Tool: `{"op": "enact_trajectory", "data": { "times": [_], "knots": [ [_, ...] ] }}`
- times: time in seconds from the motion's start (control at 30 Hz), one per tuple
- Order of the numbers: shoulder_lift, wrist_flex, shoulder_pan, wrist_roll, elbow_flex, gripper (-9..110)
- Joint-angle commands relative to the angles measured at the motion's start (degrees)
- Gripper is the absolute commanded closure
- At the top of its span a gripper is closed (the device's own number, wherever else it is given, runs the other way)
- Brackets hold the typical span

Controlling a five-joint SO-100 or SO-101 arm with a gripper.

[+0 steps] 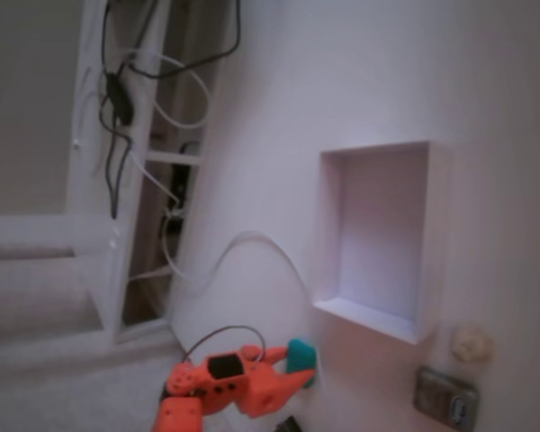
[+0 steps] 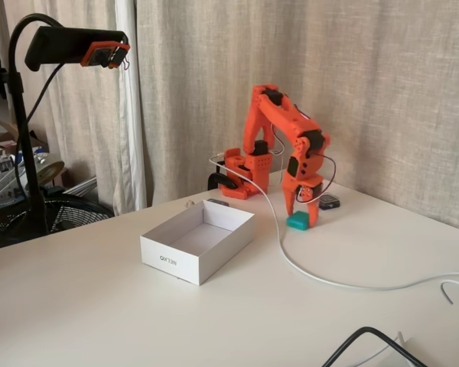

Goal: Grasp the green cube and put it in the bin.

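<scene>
The green cube rests on the white table, to the right of the bin in a fixed view. My orange gripper points straight down over it, one finger on each side, and looks shut on it. In the other fixed view the green cube shows at the tip of the gripper, near the bottom edge. The bin is a white shallow tray, seen also as the bin in the view from above. It holds nothing.
A lumpy beige ball and a grey gadget lie beyond the cube. A white cable runs across the table past the bin. A black cable lies at the front. A lamp stand rises at the left.
</scene>
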Motion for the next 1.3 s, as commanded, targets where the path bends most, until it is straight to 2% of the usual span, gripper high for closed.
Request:
{"op": "enact_trajectory", "data": {
  "times": [0.0, 0.2, 0.3, 0.37, 0.77, 1.27],
  "knots": [
    [-1.1, -0.9, 0.7, 0.0, 0.7, 80],
    [-1.1, -1.1, 0.0, 0.0, 0.8, 88],
    [-1.1, -1.5, -0.1, 0.0, 0.8, 96],
    [-1.1, -1.9, -0.1, 0.0, 0.8, 109],
    [0.1, -1.7, 0.0, 0.4, -1.1, 110],
    [5.9, -7.6, 1.8, 0.1, -4.7, 110]
  ]
}}
